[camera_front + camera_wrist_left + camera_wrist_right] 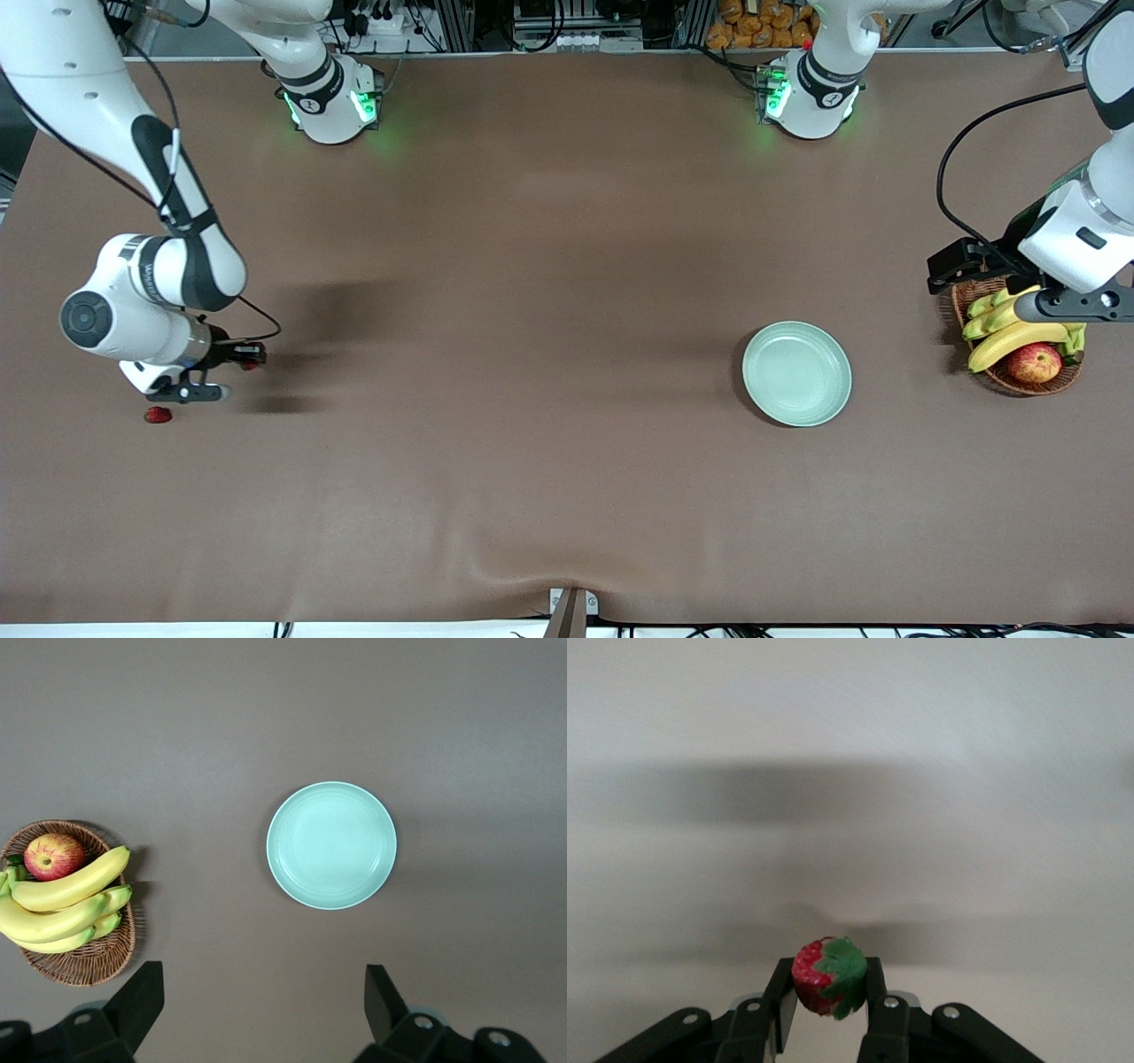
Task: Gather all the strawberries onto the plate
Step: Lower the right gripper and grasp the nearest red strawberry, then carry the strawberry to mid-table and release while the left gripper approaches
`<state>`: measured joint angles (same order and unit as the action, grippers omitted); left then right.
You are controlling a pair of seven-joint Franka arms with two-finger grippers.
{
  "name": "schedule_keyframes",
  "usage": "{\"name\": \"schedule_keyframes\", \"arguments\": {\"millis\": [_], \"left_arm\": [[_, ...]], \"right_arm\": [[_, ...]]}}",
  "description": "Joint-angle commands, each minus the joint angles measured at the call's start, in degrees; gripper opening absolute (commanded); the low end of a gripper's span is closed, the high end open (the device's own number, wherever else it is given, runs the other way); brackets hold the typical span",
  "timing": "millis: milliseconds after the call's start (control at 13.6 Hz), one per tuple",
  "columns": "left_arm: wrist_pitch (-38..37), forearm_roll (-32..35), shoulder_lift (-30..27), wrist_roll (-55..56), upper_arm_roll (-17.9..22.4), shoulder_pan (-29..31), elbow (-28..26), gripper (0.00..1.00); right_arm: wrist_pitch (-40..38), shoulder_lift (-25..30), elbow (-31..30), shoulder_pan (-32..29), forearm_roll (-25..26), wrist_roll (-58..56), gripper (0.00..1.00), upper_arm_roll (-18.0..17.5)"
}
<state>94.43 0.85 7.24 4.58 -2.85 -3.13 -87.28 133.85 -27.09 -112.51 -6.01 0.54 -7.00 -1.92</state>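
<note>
A loose strawberry (158,415) lies nearest the camera, at the frame's lower left on the brown tablecloth (532,354). Just above it the right gripper (828,992) pinches another berry (829,978) across its sides: small, light, likely soft, bumpy-skinned. The smooth mint plate (796,373) sits empty at centre-right. The left gripper (266,1014) waits spread by the wicker basket (1019,383).

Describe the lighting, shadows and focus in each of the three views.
Front view: even overhead light, soft arm shadows on the brown table, green base lamps glowing. Left wrist view: sharp, with a faint shadow beside the plate and the basket. Right wrist view: washed out and pale, a broad dark shadow band across the table, the held strawberry slightly soft in the right gripper.
</note>
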Motion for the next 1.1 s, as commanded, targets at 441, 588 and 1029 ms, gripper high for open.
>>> {"name": "schedule_keyframes", "arguments": {"millis": [441,588,1029], "left_arm": [[3.04,-1.46,1.82,0.51,-0.31,-0.12,-0.61,1.0],[3.48,-1.46,1.9,0.86,-0.31,-0.21,-0.69,1.0],[5.68,-1.38,3.4,8.25,-0.31,-2.58,-1.4,1.0]], "right_arm": [[-0.87,-11.3,22.57,27.68,-12.73,2.16,0.0,-0.89],[-0.17,-15.87,27.58,32.88,-14.07,3.75,0.0,-0.89],[7.45,-26.34,37.54,44.58,-14.16,9.99,0.07,-0.89]]}}
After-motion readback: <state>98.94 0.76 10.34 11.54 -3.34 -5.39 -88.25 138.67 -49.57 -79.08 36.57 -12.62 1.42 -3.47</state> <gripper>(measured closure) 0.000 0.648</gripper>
